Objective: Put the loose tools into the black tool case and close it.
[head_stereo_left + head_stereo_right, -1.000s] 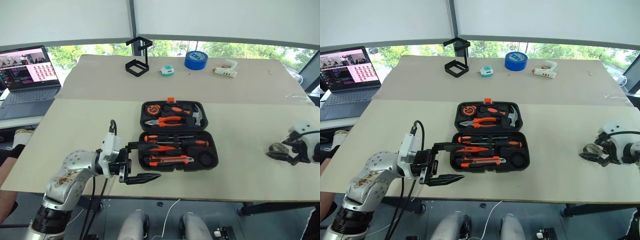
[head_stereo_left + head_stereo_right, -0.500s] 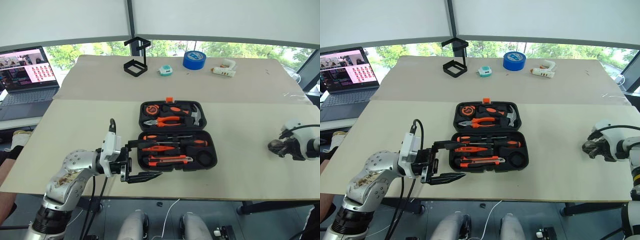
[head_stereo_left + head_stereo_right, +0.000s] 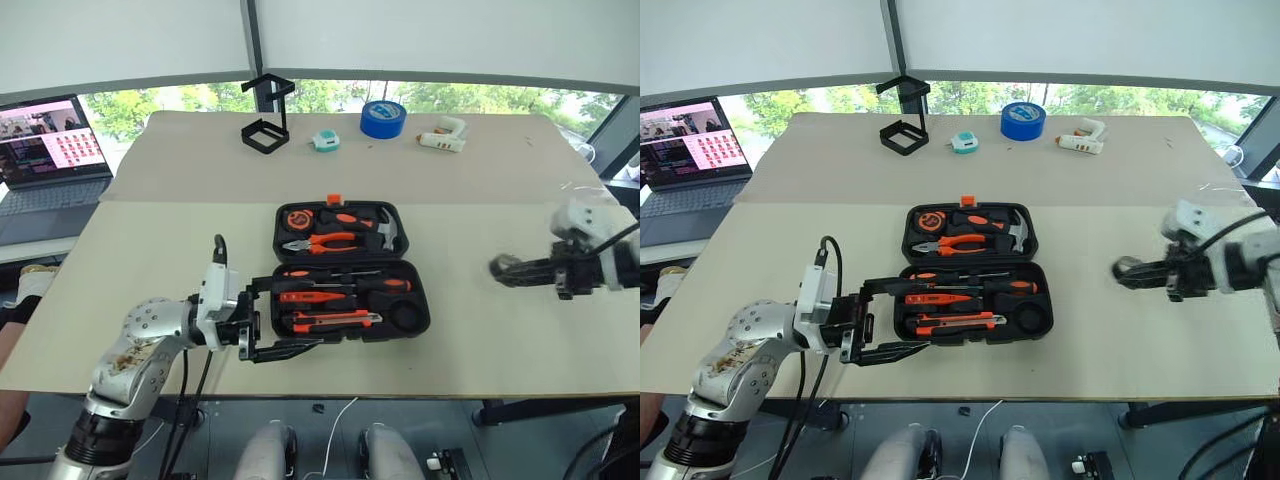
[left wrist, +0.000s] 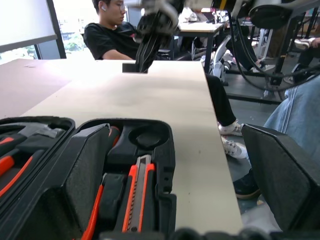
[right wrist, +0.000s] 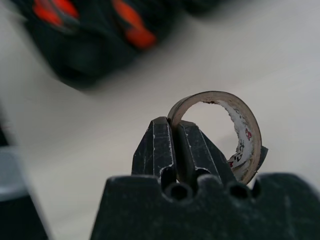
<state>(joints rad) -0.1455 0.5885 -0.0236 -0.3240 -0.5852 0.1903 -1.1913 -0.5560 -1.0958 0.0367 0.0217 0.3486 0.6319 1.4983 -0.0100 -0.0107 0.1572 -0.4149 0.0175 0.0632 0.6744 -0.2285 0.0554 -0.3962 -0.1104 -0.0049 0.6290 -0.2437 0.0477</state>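
While the case (image 3: 350,270) lies open mid-table with tools slotted in, the right gripper (image 5: 175,145) pinches the tape roll (image 5: 240,135) by its wall, probably bound for the round pocket. The left gripper (image 3: 290,320), spread wide, brackets the case's near corner to steady it.

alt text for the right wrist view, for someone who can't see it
The right gripper is shut on the wall of a small dark tape roll, pinching the thin ring between its two black fingers above a pale table. Behind it lies the open black tool case, blurred, with orange tool handles inside.
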